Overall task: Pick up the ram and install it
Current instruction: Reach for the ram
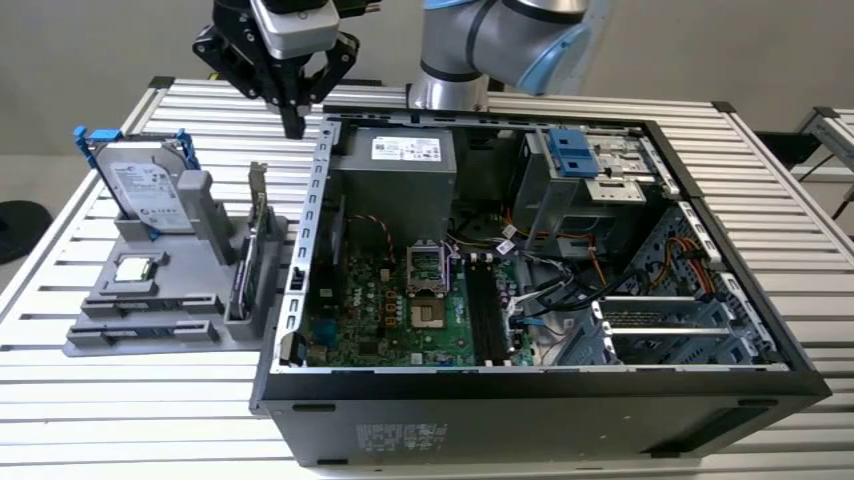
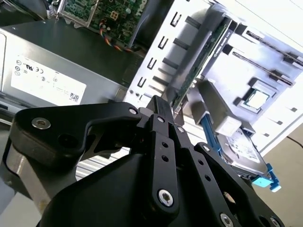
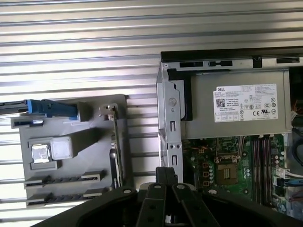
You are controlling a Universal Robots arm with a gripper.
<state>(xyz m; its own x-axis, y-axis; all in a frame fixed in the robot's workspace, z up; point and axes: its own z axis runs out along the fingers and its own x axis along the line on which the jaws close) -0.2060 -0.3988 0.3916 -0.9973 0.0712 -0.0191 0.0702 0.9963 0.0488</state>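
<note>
One gripper [image 1: 292,125], fingers pressed together, nothing between them. It hangs above the slatted table [image 1: 134,400] at the far side, over the gap between the grey parts holder [image 1: 147,335] and the open computer case [image 1: 534,400], close to the case's far corner on the exterior view's left. The ram [image 1: 244,275] stands on edge in the two long slots at the holder's near end, apart from the fingertips and nearer the camera than they are. In both wrist views the closed tip [image 3: 165,171] [image 2: 158,101] points toward the edge of the case. On the holder too: the hard drive [image 1: 140,190] upright in its blue-handled bracket, and the processor chip [image 1: 134,268] lying flat. Inside the case: the power supply [image 1: 394,160] at the far end, the motherboard [image 1: 387,320] below it, and the memory slots [image 1: 483,310] running near to far.
</note>
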